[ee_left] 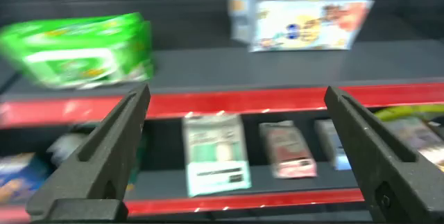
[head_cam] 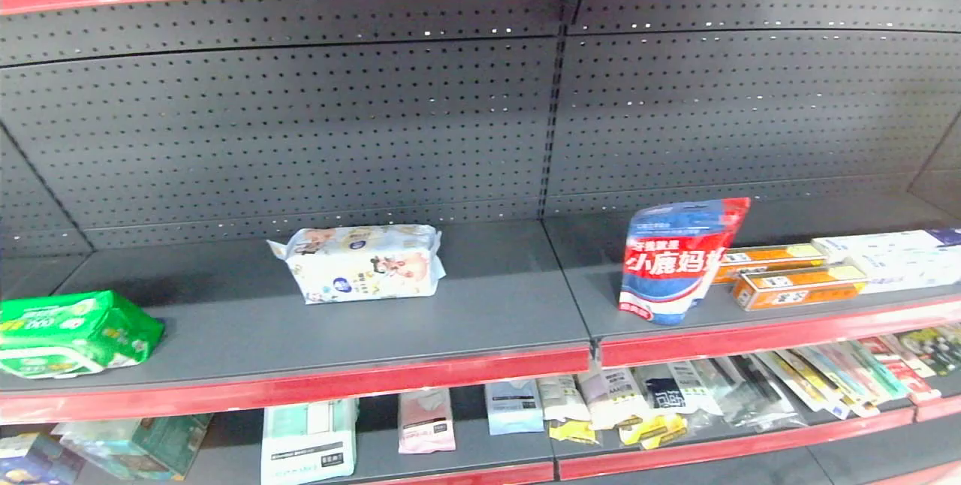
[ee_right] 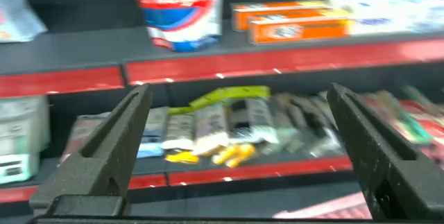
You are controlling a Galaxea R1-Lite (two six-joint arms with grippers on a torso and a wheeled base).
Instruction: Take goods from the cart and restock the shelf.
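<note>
We are holding the left gripper (ee_left: 236, 93) and right gripper (ee_right: 239, 91) before the matte grey shelf (head_cam: 375, 320), their wedge-shaped black fingers spread wide and empty. On it a soft, crinkled wipes pack (head_cam: 360, 262) is lying mid-shelf and a glossy green pack (head_cam: 71, 332) at the left end. A shiny pouch (head_cam: 679, 260) is standing beside flat orange boxes (head_cam: 796, 286).

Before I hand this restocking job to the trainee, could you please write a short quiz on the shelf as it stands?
1. True or false: the left gripper and the right gripper are both open and empty.
2. What lies just to the robot's right of the red-and-blue pouch? A orange boxes; B green pack; C white wipes pack.
3. How many orange boxes are there?
Key: 1 true; 2 A; 3 two.
</note>
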